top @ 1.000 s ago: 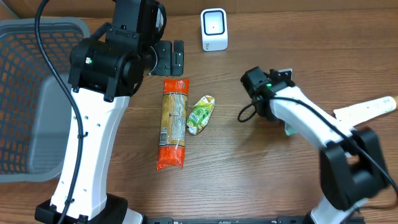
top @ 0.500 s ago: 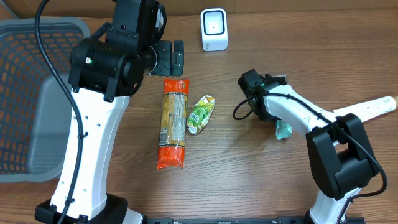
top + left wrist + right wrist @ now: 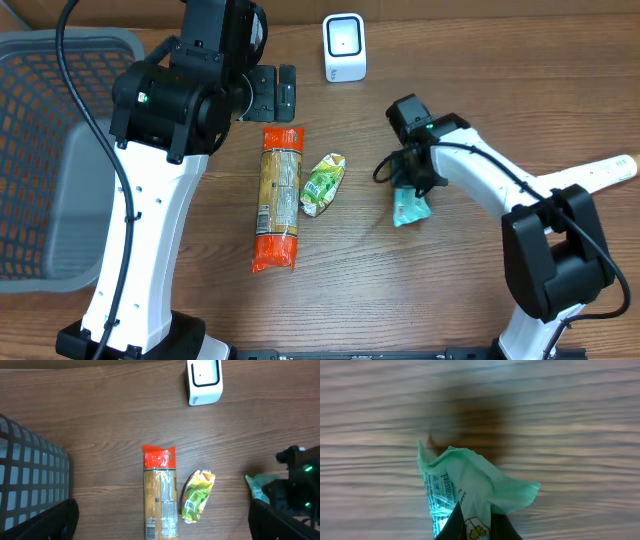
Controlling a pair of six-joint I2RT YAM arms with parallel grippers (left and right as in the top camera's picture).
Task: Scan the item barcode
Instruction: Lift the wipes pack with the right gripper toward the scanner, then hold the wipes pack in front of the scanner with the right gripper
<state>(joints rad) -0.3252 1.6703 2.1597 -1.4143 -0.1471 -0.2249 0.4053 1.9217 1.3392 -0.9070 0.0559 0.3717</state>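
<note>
My right end effector (image 3: pixel 411 188) is gripping a mint-green crinkled plastic packet (image 3: pixel 410 209) by its top, jaws closed on it, over the brown wooden counter (image 3: pixel 400 290), right of centre and well apart from the small white box-shaped scanner (image 3: pixel 344 47) at the far edge. I cannot tell whether its lower end is touching the wood. My left end effector (image 3: pixel 272 93) is hanging wide open above a long orange-and-clear food packet (image 3: pixel 161 497) and a small yellow-green snack packet (image 3: pixel 197 496), which are lying side by side
</note>
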